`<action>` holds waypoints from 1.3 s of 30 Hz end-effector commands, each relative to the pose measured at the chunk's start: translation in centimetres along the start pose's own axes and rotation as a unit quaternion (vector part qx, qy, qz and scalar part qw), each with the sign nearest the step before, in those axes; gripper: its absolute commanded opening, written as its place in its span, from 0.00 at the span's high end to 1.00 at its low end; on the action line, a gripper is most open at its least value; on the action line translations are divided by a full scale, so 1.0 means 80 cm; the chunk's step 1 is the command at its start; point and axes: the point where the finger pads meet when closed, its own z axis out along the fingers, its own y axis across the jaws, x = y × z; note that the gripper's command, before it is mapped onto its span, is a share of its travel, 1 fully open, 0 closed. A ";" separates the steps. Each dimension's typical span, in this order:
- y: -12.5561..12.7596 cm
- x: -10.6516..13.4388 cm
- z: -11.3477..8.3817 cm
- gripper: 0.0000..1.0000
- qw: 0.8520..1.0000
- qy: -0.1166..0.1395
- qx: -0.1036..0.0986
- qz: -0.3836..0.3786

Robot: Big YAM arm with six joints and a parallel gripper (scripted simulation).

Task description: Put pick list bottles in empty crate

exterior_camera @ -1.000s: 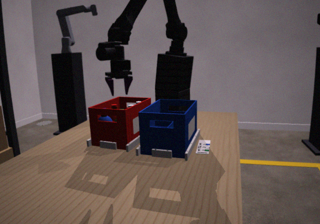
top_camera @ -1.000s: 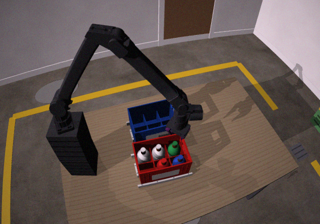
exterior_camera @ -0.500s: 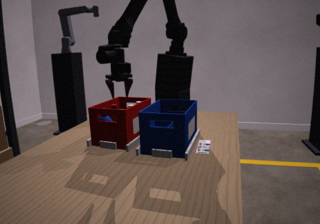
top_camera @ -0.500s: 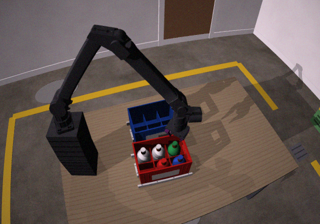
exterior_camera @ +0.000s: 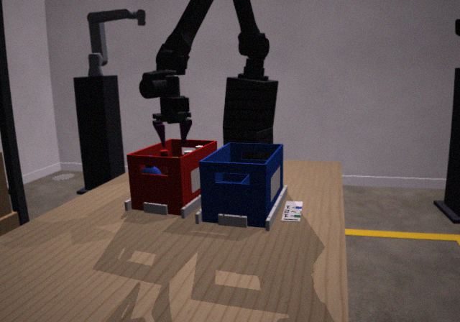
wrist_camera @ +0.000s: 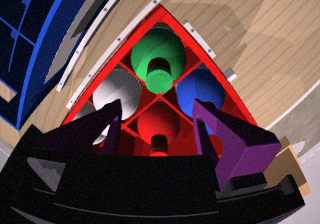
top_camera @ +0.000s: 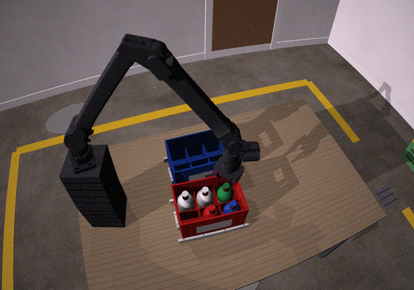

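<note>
We note bottles upright, necks skyward, in the red crate on the worktop, fingers moderately wide above, gripping nothing

Before you, the red crate holds upright bottles: two white, one green, one red, one blue. Beside it on the bench stands the blue crate; the printed white pick list lies flat near that.

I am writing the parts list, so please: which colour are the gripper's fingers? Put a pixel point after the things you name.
Purple (wrist_camera: 250, 156), best seen in the wrist view.
</note>
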 end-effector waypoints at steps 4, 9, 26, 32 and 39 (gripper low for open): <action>-0.023 -0.029 -0.003 0.39 1.000 -0.019 0.024 -0.004; -0.019 -0.026 0.011 0.39 1.000 -0.015 0.018 -0.004; -0.020 -0.023 0.036 0.39 1.000 -0.015 0.018 -0.001; -0.018 -0.026 0.047 0.39 1.000 -0.015 0.017 -0.003; -0.020 -0.027 0.054 0.39 1.000 -0.017 0.020 -0.003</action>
